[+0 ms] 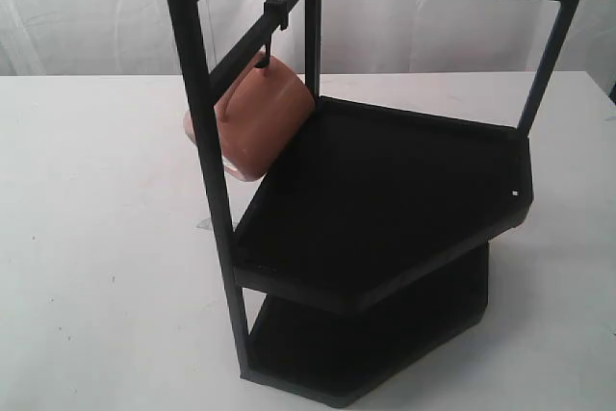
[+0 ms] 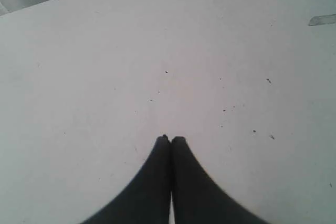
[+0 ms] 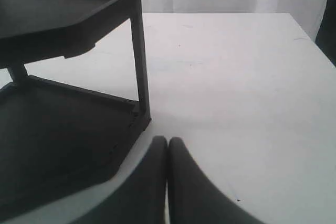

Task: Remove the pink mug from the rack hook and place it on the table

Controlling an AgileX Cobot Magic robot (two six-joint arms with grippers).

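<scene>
The pink mug point(image 1: 255, 125) hangs by its handle from the rack hook point(image 1: 272, 38), tilted, at the left side of the black two-shelf rack point(image 1: 385, 190) on the white table point(image 1: 96, 238). Neither arm shows in the exterior view. In the left wrist view my left gripper point(image 2: 171, 139) is shut, nothing between its fingers, over bare speckled table point(image 2: 157, 51). In the right wrist view my right gripper point(image 3: 168, 140) is shut and empty, close to a corner post point(image 3: 139, 51) of the rack's lower shelf point(image 3: 58, 129). The mug shows in neither wrist view.
The rack's upright post point(image 1: 207, 161) stands directly in front of the mug. The upper shelf point(image 1: 385, 190) lies beside and below it. White curtain hangs behind the table. A table edge point(image 3: 310, 30) shows in the right wrist view.
</scene>
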